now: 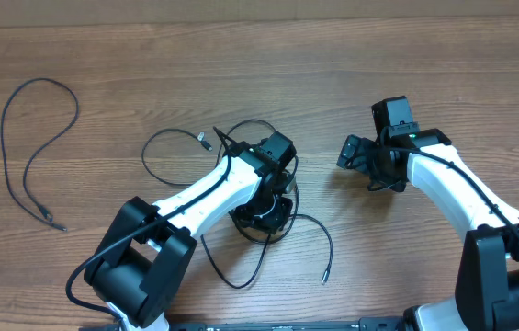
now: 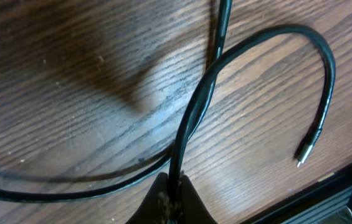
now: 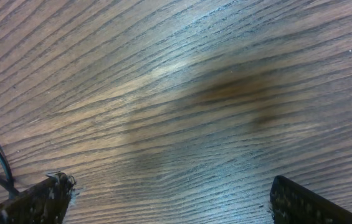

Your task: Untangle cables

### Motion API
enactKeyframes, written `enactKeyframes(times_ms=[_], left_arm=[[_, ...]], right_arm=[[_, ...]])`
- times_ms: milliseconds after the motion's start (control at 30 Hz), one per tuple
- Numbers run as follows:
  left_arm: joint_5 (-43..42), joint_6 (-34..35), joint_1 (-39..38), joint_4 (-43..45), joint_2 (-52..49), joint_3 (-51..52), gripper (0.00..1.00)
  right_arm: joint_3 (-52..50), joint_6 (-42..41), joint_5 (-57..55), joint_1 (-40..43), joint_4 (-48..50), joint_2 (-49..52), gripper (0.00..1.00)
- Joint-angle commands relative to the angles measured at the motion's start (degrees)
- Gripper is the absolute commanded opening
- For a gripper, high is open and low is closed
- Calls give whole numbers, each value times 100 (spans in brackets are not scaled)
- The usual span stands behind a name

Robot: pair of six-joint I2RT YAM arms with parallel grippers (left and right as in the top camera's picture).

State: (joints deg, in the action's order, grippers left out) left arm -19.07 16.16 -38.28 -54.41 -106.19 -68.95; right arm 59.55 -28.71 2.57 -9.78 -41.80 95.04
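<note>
My left gripper [image 2: 171, 199] is clamped on a black cable [image 2: 191, 118], its plug [image 2: 304, 154] ahead-right. My right gripper [image 3: 171, 202] stands wide over the table [image 3: 194, 93]; both views show the fingertips.

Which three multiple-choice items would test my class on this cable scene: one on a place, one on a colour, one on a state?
1. Where does the lone cable lie?
A. Far left, apart from the tangle
B. Under the right arm
C. Across the tangle

2. What colour is it?
A. White
B. Red
C. Black

3. How is the left claw?
A. Wide open
B. Shut on a cable strand
C. Out of view

Answers:
1 A: the overhead view shows bare table between it and the tangle.
2 C: it shows as a thin black line on the brown wood.
3 B: the left wrist view shows the claw pinched on the strand.
</note>
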Motion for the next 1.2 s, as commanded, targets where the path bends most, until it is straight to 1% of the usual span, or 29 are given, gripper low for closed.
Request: enactKeyframes(times_ms=[0, 133, 367, 633, 733, 967, 1033, 1167], left_arm=[[-4, 63, -44, 343, -20, 24, 5], [-4, 509, -42, 1093, -20, 24, 5], [68, 909, -42, 1797, -20, 24, 4], [1333, 2083, -44, 1853, -20, 24, 5], [1552, 2470, -44, 1958, -20, 24, 4], [1709, 2500, -35, 2590, -20, 24, 4], [1897, 2557, -37, 2671, -20, 24, 4], [2404, 2924, -37, 2682, -20, 24, 4]], right_arm=[[-35, -44, -57, -4, 13, 24, 100], [-35, -46, -57, -4, 13, 24, 100], [-35, -44, -57, -4, 13, 24, 100], [-35, -46, -55, -4, 13, 24, 100], [-35, -44, -57, -4, 13, 24, 100], [-35, -46, -55, -4, 15, 24, 100], [-35, -46, -57, -4, 13, 24, 100], [-35, -46, -57, -4, 13, 24, 100]])
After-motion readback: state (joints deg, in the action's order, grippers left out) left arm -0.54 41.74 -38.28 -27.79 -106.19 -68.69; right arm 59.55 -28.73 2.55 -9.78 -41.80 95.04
